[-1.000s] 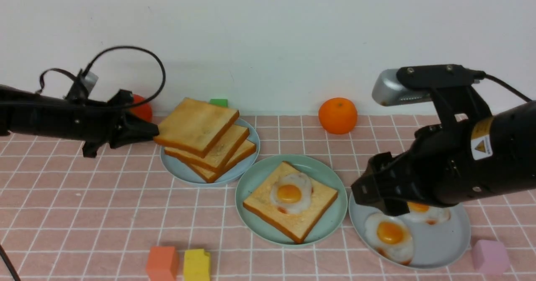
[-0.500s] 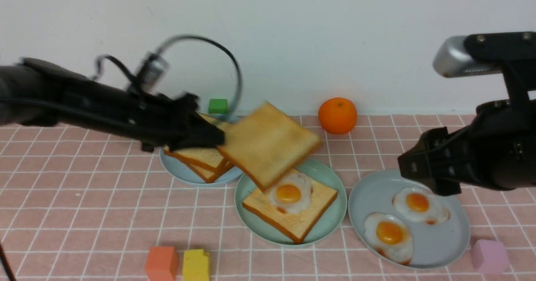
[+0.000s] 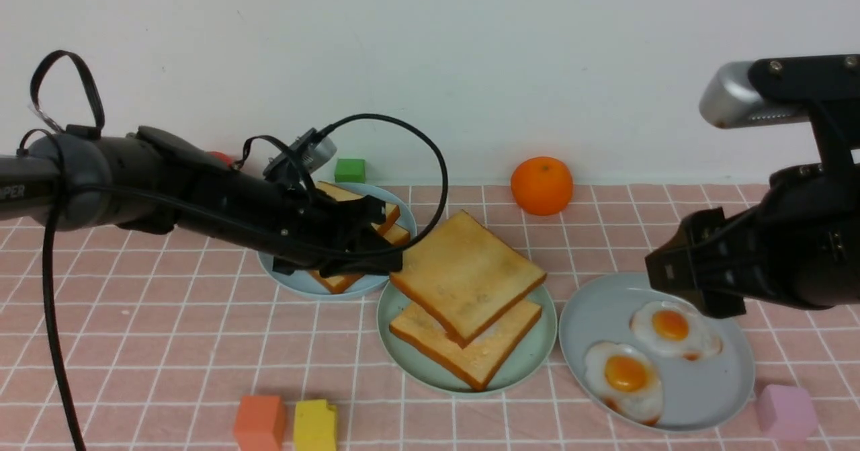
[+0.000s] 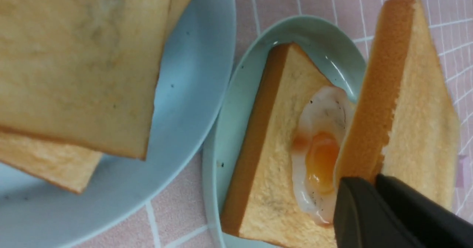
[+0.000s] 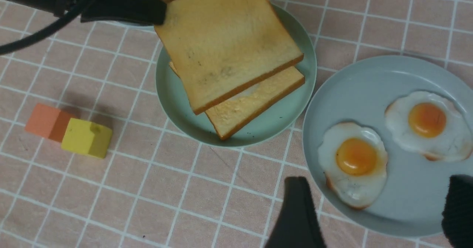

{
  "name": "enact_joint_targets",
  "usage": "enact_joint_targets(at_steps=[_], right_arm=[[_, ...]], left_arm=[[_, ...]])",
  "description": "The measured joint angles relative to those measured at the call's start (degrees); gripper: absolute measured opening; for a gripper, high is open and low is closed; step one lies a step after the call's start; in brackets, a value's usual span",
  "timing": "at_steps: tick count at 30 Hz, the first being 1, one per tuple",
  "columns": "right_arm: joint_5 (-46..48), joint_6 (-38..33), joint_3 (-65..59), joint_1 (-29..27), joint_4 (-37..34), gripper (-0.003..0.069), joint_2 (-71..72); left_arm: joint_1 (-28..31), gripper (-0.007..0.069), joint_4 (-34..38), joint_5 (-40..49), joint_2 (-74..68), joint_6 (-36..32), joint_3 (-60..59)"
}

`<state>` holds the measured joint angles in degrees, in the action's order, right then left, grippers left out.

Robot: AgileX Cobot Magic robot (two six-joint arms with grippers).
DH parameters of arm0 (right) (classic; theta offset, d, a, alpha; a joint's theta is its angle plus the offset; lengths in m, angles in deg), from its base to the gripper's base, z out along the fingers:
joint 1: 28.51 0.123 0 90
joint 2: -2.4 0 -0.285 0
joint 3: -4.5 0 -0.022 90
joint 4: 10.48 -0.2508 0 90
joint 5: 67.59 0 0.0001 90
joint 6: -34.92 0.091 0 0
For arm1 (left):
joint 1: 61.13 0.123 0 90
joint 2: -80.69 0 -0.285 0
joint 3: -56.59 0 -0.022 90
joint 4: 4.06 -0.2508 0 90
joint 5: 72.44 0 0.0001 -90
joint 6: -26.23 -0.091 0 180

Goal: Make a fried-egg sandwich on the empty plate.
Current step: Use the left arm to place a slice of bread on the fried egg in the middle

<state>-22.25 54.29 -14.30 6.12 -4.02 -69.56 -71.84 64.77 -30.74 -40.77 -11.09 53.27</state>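
Note:
My left gripper (image 3: pixel 395 263) is shut on the near-left corner of a golden toast slice (image 3: pixel 467 273) and holds it tilted over the mint-green plate (image 3: pixel 416 370). A second toast slice (image 3: pixel 487 353) lies flat on that plate. The fried egg on it is hidden in the front view. It shows in the left wrist view (image 4: pixel 319 148), just under the held slice (image 4: pixel 414 104), beside my left gripper (image 4: pixel 364 183). I cannot tell whether the slice touches the egg. My right gripper (image 3: pixel 692 279) is open and empty above the grey-blue plate (image 3: pixel 712 400).
The pale blue plate (image 3: pixel 295 281) behind my left arm holds two more toast slices. The grey-blue plate carries two fried eggs (image 3: pixel 625 374) (image 3: pixel 672 326). An orange (image 3: pixel 541 185) and a green cube (image 3: pixel 350 169) stand at the wall. Orange (image 3: pixel 260 423), yellow (image 3: pixel 316 426) and pink (image 3: pixel 786 411) blocks lie in front.
My left gripper lifted the top slice off the stack, carried it right and lowered it over the egg on the mint-green plate. My right arm drew back right and up.

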Motion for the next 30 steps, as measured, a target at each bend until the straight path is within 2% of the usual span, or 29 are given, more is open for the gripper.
enact_joint_targets(at_steps=[5,16,21,26,27,29,30], right_arm=[[0.0,0.0,0.0,0.0,0.0,0.0521,0.0],[0.1,0.0,0.0,0.0,0.1,0.0521,0.0],[0.1,0.0,0.0,0.0,0.2,0.0521,0.0],[-0.1,1.3,0.0,-1.3,0.2,0.0521,0.0],[-0.1,1.3,0.0,-1.5,0.2,0.0521,0.0],[-0.1,1.5,0.0,-3.9,0.2,0.0521,0.0],[-0.1,1.5,0.0,-4.3,0.2,0.0521,0.0]], left_arm=[[-0.1,0.0053,0.3,-0.2,-1.9,2.9,0.0],[-0.1,0.0053,0.4,-0.2,-3.8,3.7,0.0],[-0.1,0.0096,0.4,0.1,-3.8,3.8,0.0],[-0.1,0.0287,0.4,2.1,-3.8,3.9,0.0],[-0.1,0.0304,0.4,2.2,-3.8,3.9,0.0],[-0.1,0.0406,0.5,3.2,-3.7,4.0,0.0],[-0.1,0.0414,0.5,3.2,-3.7,4.1,0.0]])
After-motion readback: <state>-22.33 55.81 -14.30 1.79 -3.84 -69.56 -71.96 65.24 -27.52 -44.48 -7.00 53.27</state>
